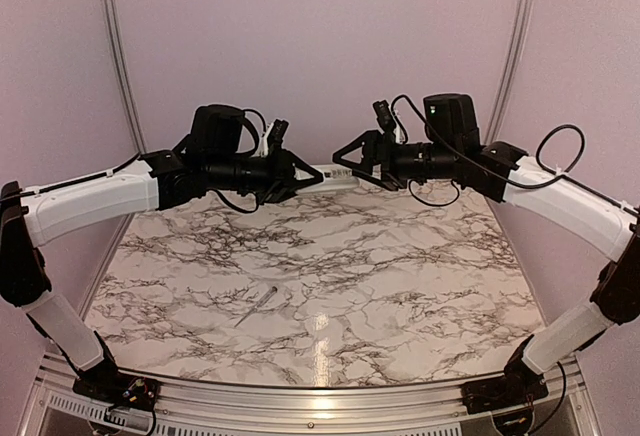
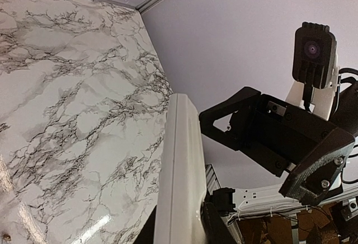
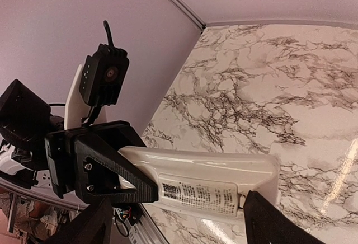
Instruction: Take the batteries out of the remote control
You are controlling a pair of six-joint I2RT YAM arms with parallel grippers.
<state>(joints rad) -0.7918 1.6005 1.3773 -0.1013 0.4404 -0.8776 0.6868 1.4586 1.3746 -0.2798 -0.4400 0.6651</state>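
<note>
- remote control (image 3: 207, 171) is pinched tight at one end by the left gripper (image 1: 306, 177)
- right gripper (image 1: 348, 163) is spread wide at the other end, can't tell if it's touching
- remote's up in the air over the far side of the marble table (image 1: 420, 256)
- thin pale stick (image 1: 257, 305) lies on the table, well apart

Label (image 3: 198, 197) on remote control (image 3: 208, 168) (print illegible)

This looks like a robotics lab booth: plain lilac panels (image 1: 320, 46) in aluminium framing (image 1: 118, 66), a marble-print tabletop (image 1: 400, 276), and two bolted-down robot arms (image 1: 90, 201)
</note>
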